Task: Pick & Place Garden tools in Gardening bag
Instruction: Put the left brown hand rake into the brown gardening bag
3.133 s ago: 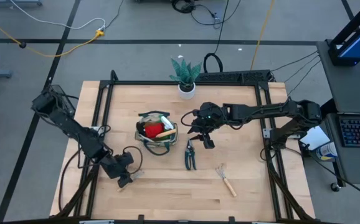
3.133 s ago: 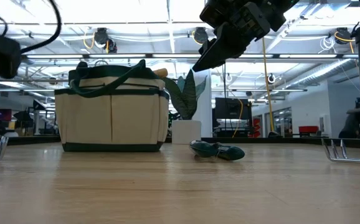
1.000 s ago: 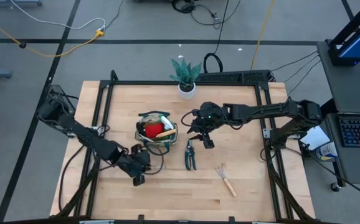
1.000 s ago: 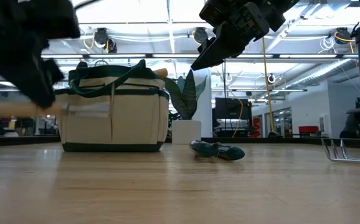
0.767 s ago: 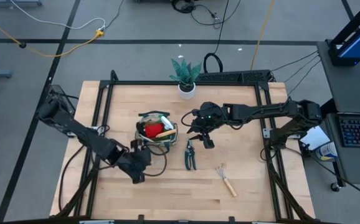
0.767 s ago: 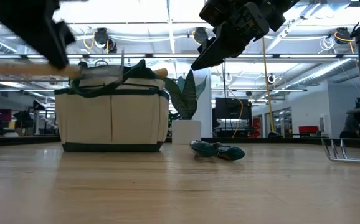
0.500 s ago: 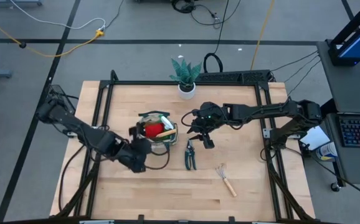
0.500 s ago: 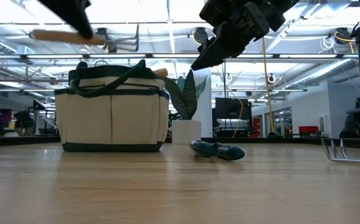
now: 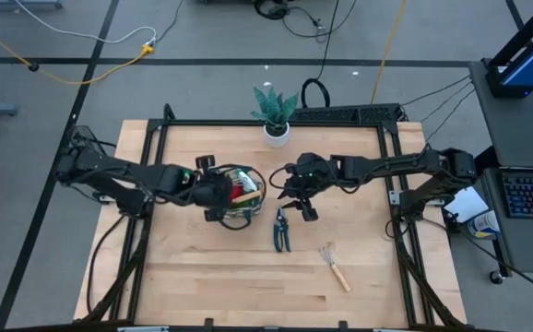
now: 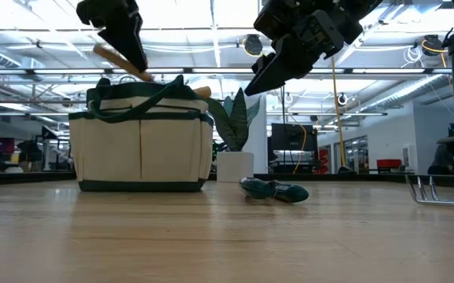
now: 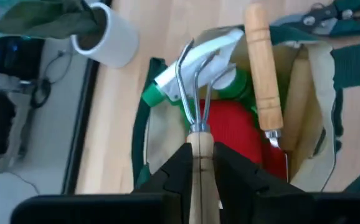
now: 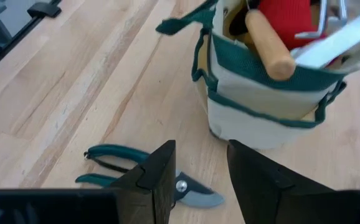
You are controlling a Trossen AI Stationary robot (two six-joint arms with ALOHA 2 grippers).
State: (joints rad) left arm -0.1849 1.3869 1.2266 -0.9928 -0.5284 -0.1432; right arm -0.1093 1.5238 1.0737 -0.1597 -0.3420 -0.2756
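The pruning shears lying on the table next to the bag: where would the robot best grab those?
Probably from straight above, closing across the two green handles. The pruning shears lie flat on the bare wooden table, apart from the gardening bag, so nothing blocks a downward approach. The handles are the longest part; the blade end looks shorter. The open right gripper hovers nearby.

Robotics lab/open office: framed wood bench [image 9: 248, 286], floor cables [image 9: 110, 55], ceiling lights [image 10: 211, 16], keyboard [image 9: 531, 195].
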